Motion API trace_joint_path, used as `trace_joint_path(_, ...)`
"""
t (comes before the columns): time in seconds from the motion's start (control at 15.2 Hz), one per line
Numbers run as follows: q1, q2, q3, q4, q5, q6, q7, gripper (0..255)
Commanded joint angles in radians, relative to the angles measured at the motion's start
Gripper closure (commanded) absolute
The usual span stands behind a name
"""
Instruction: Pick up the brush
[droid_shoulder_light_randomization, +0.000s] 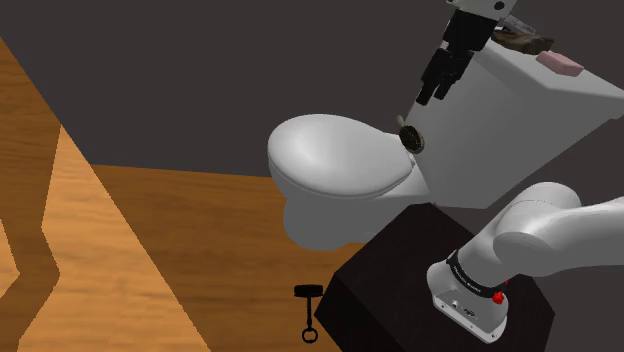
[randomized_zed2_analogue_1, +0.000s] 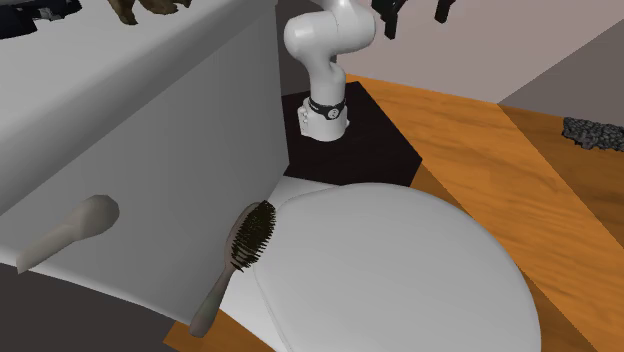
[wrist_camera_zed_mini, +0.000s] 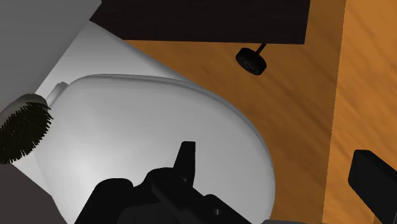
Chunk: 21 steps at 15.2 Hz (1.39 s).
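Plain white toilet (droid_shoulder_light_randomization: 340, 165) with its lid shut sits mid-frame in the shoulder view, its pale grey boxy tank (droid_shoulder_light_randomization: 520, 120) at upper right. The brush (randomized_zed2_analogue_1: 250, 235), dark bristles on a pale grey-beige handle, lies at the lid's rear edge just beside the tank front. In the second exterior view it is left of centre, bristle head uppermost, handle running toward the lower left. In the shoulder view the brush (droid_shoulder_light_randomization: 410, 137) shows small, right of centre. In the wrist view its bristle head (wrist_camera_zed_mini: 22, 130) sits at the back of the lid, well off to the side of the fingers. The all-black two-finger gripper (droid_shoulder_light_randomization: 433, 92) hangs at upper right in the shoulder view, above the brush and apart from it. Fingers spread wide, grasping nothing. Pink rectangular bar (droid_shoulder_light_randomization: 558, 62) on the tank top. Pale blunt flush lever (randomized_zed2_analogue_1: 70, 230) at left. Small black flat-headed object with thin stem (droid_shoulder_light_randomization: 308, 300) on the brown wood-grain floor (droid_shoulder_light_randomization: 200, 230), beside the black box stand (droid_shoulder_light_randomization: 400, 270).
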Motion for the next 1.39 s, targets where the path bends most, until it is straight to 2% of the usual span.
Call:
trace_joint_path(0.0, 0.0, 0.0, 0.0, 0.0, 0.0, 0.0, 0.0, 0)
trace_joint_path(0.73, -0.106, 0.341, 0.088, 0.024, -0.196, 0.201, 0.199, 0)
trace_joint_path(1.32, -0.187, 0.647, 0.102, 0.133, -0.402, 0.271, 0.402, 0)
